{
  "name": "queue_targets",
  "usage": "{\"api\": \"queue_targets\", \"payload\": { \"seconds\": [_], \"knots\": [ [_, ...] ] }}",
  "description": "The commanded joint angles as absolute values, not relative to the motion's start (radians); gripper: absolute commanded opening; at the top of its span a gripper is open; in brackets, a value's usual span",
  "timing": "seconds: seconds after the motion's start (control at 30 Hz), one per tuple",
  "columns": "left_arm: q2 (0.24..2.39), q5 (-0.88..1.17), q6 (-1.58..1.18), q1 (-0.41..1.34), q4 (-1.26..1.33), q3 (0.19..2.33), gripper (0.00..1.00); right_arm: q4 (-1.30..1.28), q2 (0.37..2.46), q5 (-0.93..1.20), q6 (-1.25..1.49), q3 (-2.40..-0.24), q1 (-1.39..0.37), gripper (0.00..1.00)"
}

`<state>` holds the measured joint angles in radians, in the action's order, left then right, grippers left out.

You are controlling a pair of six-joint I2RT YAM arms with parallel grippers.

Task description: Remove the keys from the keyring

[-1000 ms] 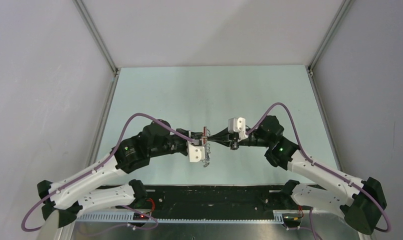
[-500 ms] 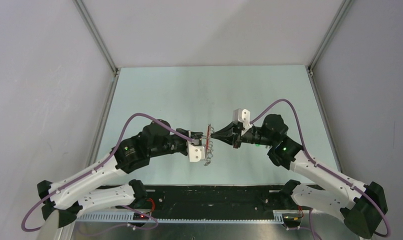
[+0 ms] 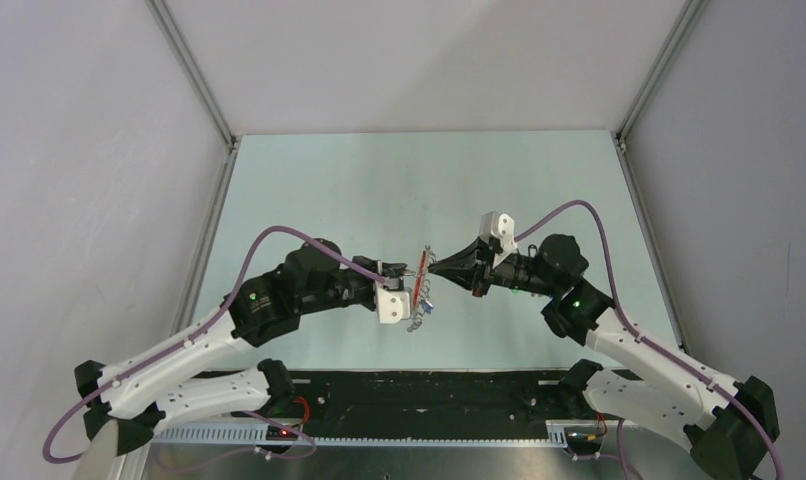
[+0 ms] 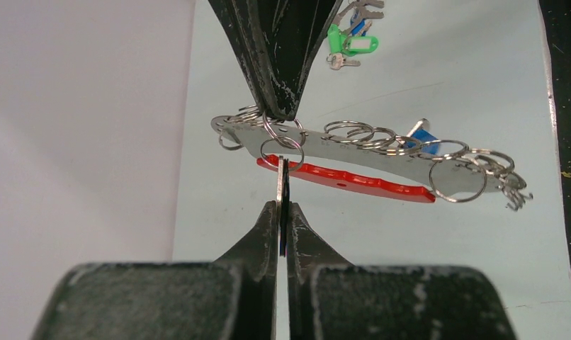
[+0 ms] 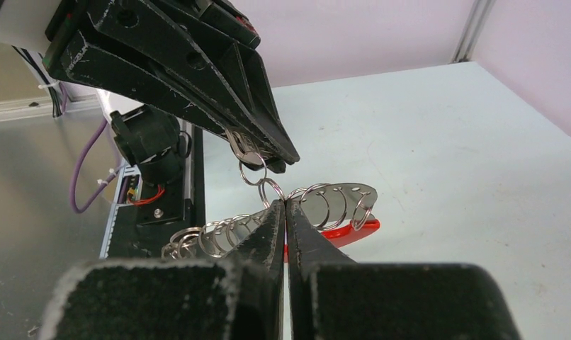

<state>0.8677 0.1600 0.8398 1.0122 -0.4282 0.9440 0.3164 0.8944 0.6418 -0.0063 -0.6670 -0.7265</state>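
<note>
L tool (image 4: 282, 210) grips key (image 4: 281, 177); R tool (image 5: 284, 207) pinches keyring (image 4: 353, 183) above table (image 3: 379, 190).

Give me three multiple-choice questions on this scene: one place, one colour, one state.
1. Where is the green-tagged bunch? A on the table B in a box C on a wall
2. What colour is the keyring loop? A yellow B silver C white
3. The left gripper is: A wide open B shut on a key C out of view
Answers: 1 A, it lies on the table; 2 B, the rings are silver metal; 3 B, it pinches the key edge-on.
</note>
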Motion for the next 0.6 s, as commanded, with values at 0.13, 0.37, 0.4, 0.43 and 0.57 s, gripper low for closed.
{"api": "queue_targets", "payload": {
  "seconds": [0.13, 0.37, 0.4, 0.43, 0.57],
  "knots": [
    [0.85, 0.173, 0.854, 1.016, -0.388, 0.942, 0.0, 0.427, 0.878, 0.53, 0.138, -0.626, -0.682, 0.0],
    [0.847, 0.17, 0.854, 1.016, -0.387, 0.943, 0.0, 0.367, 0.847, 0.682, -0.036, -0.626, -0.687, 0.52],
    [0.848, 0.171, 0.854, 1.015, -0.388, 0.943, 0.0, 0.343, 0.838, 0.687, -0.096, -0.626, -0.691, 0.51],
    [0.848, 0.172, 0.854, 1.015, -0.387, 0.943, 0.0, 0.333, 0.822, 0.696, -0.124, -0.625, -0.695, 0.49],
    [0.846, 0.173, 0.855, 1.016, -0.386, 0.942, 0.0, 0.304, 0.801, 0.705, -0.263, -0.626, -0.729, 0.39]
  ]
}}
